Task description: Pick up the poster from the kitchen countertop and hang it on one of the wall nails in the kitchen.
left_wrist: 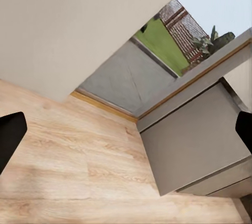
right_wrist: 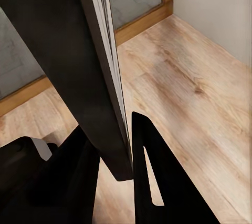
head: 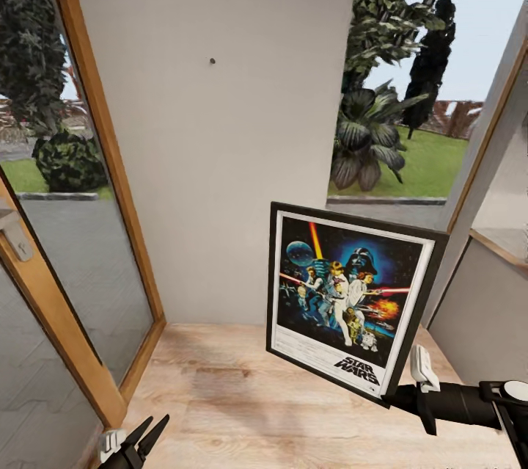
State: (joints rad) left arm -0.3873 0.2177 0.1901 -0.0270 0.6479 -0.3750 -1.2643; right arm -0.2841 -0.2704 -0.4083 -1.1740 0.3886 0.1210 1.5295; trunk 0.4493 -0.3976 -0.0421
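Observation:
The black-framed Star Wars poster (head: 348, 293) is held upright and slightly tilted in front of the white wall (head: 220, 161), low and to the right. My right gripper (head: 400, 399) is shut on its lower right corner. In the right wrist view the poster's frame edge (right_wrist: 89, 50) is pinched between the two black fingers of the right gripper (right_wrist: 123, 150). A small dark wall nail (head: 212, 60) sticks out of the wall high up, above and left of the poster. My left gripper (head: 143, 434) is low at the left, open and holding nothing, with its fingertips (left_wrist: 10, 134) spread wide. The kitchen countertop is partly in view at the right.
A wood-framed glass door (head: 88, 234) stands at the left. At the right, a window shows the garden, with a grey kitchen cabinet under a wood-edged countertop. Light wooden floor (head: 242, 395) lies below.

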